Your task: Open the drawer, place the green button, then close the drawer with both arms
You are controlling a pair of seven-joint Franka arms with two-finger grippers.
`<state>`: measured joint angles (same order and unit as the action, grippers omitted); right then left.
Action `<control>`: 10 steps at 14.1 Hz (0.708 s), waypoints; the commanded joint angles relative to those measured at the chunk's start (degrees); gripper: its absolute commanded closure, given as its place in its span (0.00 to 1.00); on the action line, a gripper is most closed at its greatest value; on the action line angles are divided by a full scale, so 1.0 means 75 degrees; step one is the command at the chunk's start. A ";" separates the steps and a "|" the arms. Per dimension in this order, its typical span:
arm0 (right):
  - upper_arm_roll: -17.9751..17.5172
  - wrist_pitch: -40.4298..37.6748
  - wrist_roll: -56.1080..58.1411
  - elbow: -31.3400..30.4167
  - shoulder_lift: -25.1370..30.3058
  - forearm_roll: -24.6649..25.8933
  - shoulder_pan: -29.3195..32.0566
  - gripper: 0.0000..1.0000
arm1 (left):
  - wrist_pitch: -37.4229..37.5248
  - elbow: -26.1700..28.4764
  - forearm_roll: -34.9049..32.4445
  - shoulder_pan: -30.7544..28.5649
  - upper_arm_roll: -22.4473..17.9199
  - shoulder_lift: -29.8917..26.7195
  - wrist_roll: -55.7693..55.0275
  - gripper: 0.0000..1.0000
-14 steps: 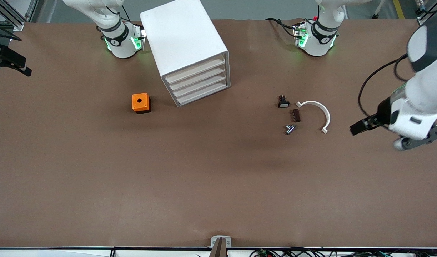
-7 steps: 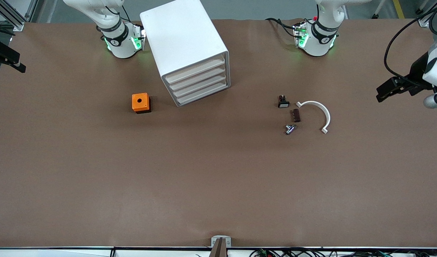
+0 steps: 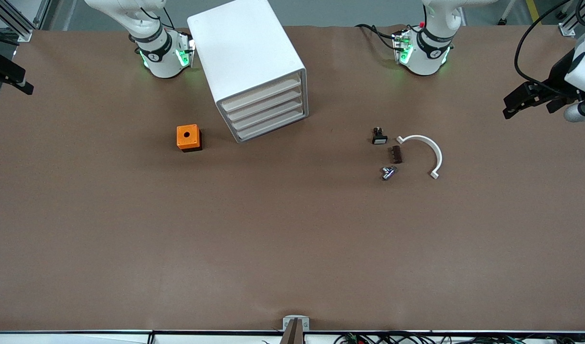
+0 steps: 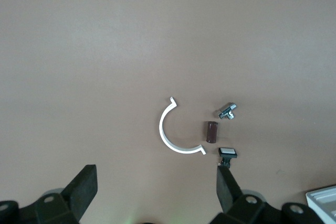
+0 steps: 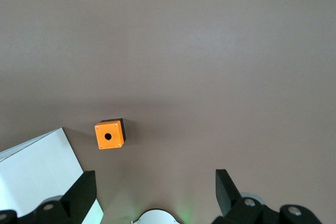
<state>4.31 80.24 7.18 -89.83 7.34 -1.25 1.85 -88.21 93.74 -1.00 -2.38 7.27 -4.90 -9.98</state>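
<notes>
The white cabinet [image 3: 247,57] stands between the arm bases, and its four cream drawer fronts [image 3: 266,112] are all shut. The button [image 3: 388,172], tiny and shiny with a blue bit, lies on the table toward the left arm's end; it also shows in the left wrist view as the button [image 4: 228,111]. My left gripper [image 3: 534,101] hangs open and empty high over the table at that end, well away from the button. In its own view the left gripper [image 4: 156,182] has nothing gripped between its fingers. My right gripper [image 3: 8,76] is at the other end, and the right gripper [image 5: 155,188] is open and empty.
An orange cube [image 3: 188,137] with a round hole sits beside the cabinet, toward the right arm's end. Near the button lie a black part with a white face [image 3: 379,137], a small brown block [image 3: 396,154] and a white half-ring [image 3: 424,152].
The left arm has swung up and away from the half-ring, out toward the table's edge. The right gripper has drifted slightly farther out. Nothing on the table has moved.
</notes>
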 commanded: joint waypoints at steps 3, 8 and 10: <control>-0.0235 0.0105 -0.0149 -0.0233 0.0251 -0.0021 0.0069 0.00 | -0.0028 0.0065 0.0087 0.0048 0.0027 -0.0061 0.0334 0.00; -0.0235 0.0094 -0.0313 -0.0245 0.0252 -0.0021 0.0069 0.00 | -0.0017 0.0041 0.0087 0.0048 0.0027 0.0032 0.0358 0.00; -0.0235 0.0082 -0.0313 -0.0257 0.0263 -0.0021 0.0069 0.00 | -0.0017 0.0006 0.0075 0.0037 0.0027 0.0056 0.0369 0.00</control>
<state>3.05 80.28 5.79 -89.84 7.44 -1.25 1.84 -88.21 93.97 -0.96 -2.08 7.52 -4.44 -8.48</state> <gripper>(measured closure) 0.000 0.000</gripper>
